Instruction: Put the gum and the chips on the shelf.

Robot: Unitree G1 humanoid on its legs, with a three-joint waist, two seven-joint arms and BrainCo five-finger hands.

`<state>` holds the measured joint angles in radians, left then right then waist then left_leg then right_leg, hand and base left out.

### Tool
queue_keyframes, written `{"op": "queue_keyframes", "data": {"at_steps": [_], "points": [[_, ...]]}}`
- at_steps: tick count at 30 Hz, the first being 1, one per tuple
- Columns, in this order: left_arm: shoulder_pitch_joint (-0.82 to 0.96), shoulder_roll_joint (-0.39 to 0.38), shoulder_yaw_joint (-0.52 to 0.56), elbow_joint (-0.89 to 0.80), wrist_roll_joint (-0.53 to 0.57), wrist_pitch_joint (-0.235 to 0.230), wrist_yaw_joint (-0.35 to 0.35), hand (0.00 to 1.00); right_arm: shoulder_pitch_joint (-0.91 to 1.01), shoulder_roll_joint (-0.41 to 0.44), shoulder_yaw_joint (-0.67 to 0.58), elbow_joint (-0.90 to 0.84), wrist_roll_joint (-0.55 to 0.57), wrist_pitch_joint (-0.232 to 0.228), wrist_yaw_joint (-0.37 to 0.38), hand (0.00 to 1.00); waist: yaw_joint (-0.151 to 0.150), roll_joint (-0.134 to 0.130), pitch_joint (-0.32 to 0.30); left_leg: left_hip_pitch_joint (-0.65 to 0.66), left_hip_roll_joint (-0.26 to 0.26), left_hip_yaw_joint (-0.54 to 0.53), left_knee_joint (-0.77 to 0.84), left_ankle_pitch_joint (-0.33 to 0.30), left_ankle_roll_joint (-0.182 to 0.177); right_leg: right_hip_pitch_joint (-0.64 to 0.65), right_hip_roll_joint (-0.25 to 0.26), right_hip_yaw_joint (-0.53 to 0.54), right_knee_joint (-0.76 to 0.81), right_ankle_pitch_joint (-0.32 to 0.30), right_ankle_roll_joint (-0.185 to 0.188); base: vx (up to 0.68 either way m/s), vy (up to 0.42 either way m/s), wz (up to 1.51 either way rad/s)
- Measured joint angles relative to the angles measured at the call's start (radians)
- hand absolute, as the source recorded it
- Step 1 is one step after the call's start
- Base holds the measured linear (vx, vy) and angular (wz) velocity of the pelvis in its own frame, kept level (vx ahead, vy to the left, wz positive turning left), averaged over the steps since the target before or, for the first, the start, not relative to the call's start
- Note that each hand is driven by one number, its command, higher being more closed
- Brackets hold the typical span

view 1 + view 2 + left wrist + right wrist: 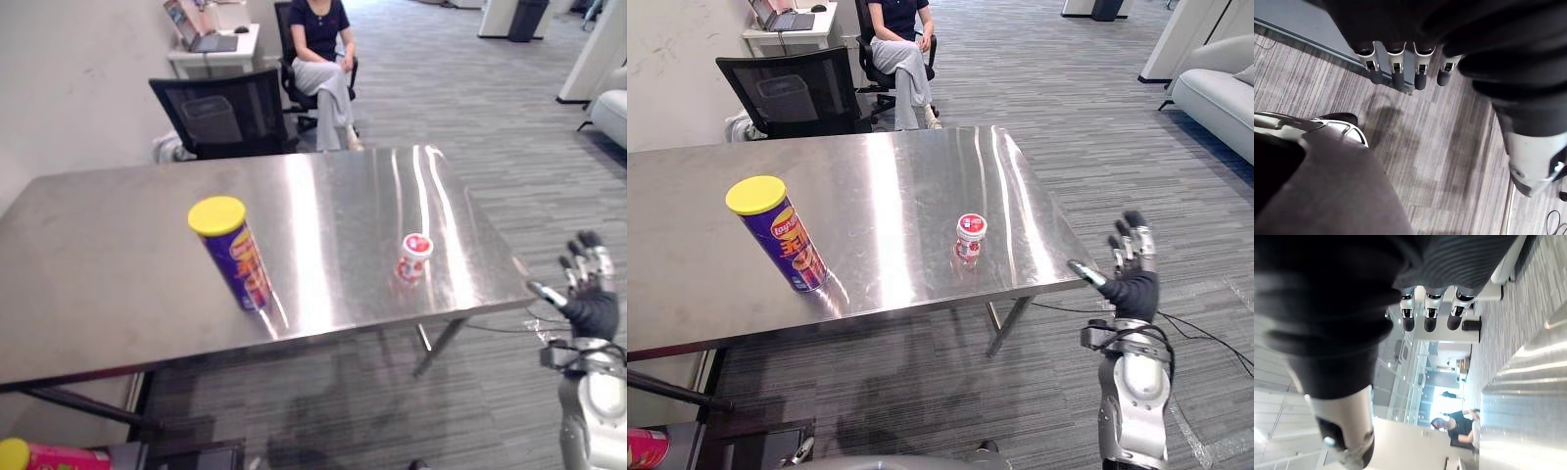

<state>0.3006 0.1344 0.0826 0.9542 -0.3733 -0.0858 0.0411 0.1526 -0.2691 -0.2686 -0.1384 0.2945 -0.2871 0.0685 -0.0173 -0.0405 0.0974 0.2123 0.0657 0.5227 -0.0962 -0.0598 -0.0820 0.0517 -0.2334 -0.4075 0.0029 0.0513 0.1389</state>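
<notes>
1. Location: the chips can (233,255) stands on the steel table (118,225), toward the robot's left. The gum tub (414,257) stands well apart from it, toward the right and near the front edge.
2. Chips can, judged: light, with a stiff tube wall and a glossy surface. It is tall and likely to tip. Wrap the fingers and thumb round the mid-body and squeeze moderately.
3. Gum tub, judged: small, light and rigid. It may skid on the polished steel. Pinch its sides below the lid, thumb opposite fingers.
4. Right hand (1133,284): fingers straight and spread, holding nothing. It is raised off the table's right edge, nearer the gum but apart from it.
5. Left hand (1395,73): the left wrist view shows its fingers straight over the carpet, holding nothing.
6. View differences: the right eye view shows the right hand with its whole forearm, while the left eye view cuts the arm at the frame edge. The left eye view shows more of another yellow-capped can (44,456) at lower left. The right wrist view adds the table's edge and a seated person (1459,423).
</notes>
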Motion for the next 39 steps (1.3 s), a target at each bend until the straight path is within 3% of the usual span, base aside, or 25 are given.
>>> {"op": "queue_keyframes", "data": {"at_steps": [4,17,39], "points": [[-0.001,0.001,-0.006,-0.001,0.0,-0.001,0.0,0.0,-0.017,-0.009,0.063,0.025,0.0,0.018,0.031,0.0,0.013,0.001,0.0,-0.002,0.0,-0.019,0.0,0.0,0.001,0.008,-0.003,-0.018,-0.001,0.0,0.0,-0.02,-0.024,0.1],[0.001,-0.002,-0.007,-0.009,0.002,-0.001,0.0,0.0,-0.115,-0.01,0.179,0.201,-0.015,0.038,0.022,0.0,0.038,0.008,0.0,-0.018,-0.005,-0.072,0.0,0.008,0.01,0.023,-0.01,-0.065,-0.004,-0.001,0.0,-0.01,-0.021,0.11],[0.006,-0.012,-0.019,-0.055,0.003,0.001,-0.004,0.0,-0.391,-0.03,0.208,0.509,-0.061,0.04,-0.172,0.0,0.063,0.028,0.067,-0.033,-0.01,-0.155,0.001,0.022,0.025,0.07,-0.018,-0.142,-0.018,-0.001,0.0,0.0,-0.019,0.1]]}}
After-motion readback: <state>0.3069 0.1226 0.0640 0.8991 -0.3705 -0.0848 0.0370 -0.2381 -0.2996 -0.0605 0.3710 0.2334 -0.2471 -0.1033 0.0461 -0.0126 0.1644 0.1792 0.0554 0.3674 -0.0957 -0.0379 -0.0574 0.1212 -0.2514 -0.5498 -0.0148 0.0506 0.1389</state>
